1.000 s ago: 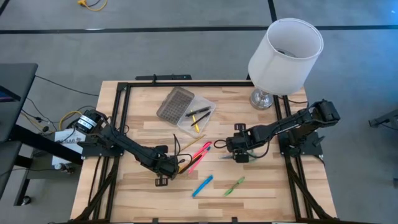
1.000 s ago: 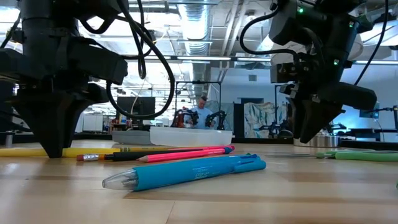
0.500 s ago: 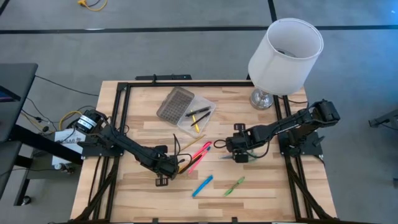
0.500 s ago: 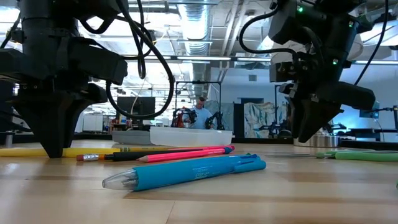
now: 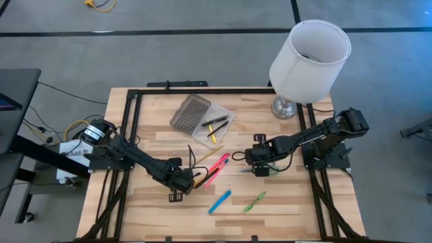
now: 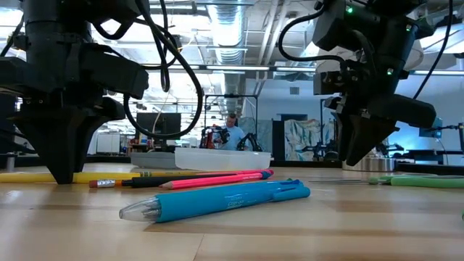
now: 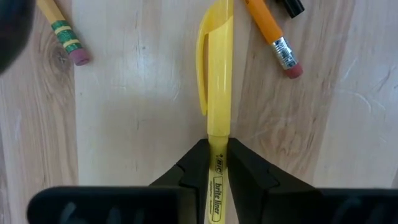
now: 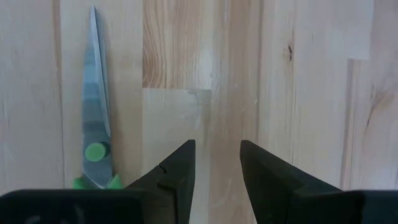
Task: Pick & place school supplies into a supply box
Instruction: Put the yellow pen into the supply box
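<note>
Wooden bench (image 5: 162, 209), smooth and pale, under everything. Clear plastic box (image 5: 212, 125) at the back, with pens inside. Left claw (image 7: 218, 151) clenched on a slim yellow pen (image 7: 217, 81): lift straight, carry to box. Right claw (image 8: 217, 163) released, over bare wood beside shiny little scissors (image 8: 94, 118).

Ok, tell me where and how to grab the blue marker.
Take the blue marker at mid-barrel, straight from above, fingers closing across its width. It lies flat and slanted on the table with bare wood along both long sides, so turn the wrist to match the slant. The open right gripper looks free for it.
</note>
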### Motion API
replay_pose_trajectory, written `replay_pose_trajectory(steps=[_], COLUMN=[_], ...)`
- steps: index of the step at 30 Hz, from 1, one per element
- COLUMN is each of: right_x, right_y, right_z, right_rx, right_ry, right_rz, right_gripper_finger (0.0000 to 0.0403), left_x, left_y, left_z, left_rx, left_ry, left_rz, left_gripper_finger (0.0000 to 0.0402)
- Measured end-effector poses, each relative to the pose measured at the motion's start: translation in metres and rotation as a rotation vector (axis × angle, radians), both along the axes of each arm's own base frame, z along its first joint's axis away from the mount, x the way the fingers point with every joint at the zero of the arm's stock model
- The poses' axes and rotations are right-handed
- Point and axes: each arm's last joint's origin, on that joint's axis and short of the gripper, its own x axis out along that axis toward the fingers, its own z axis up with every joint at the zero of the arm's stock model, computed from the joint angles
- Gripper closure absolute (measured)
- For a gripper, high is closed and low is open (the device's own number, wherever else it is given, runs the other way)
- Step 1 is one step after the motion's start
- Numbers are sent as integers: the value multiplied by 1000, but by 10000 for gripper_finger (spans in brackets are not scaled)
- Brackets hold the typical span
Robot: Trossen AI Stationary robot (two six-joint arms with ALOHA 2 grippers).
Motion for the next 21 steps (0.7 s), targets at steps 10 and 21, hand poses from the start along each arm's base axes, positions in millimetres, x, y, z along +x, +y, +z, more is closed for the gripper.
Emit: replay_pose_trajectory(steps=[10, 21], right_x=[0, 0], right_y=[0, 0], right_z=[0, 0], right_rx=[-2, -1], right_ry=[-1, -7], right_rz=[-2, -3], right_gripper_finger=[282, 282], left_x=[1, 10], left_y=[0, -2], left_z=[2, 25], left_rx=[2, 105], left_ry=[1, 37], left_rz=[0, -47], left_gripper_finger=[361, 366])
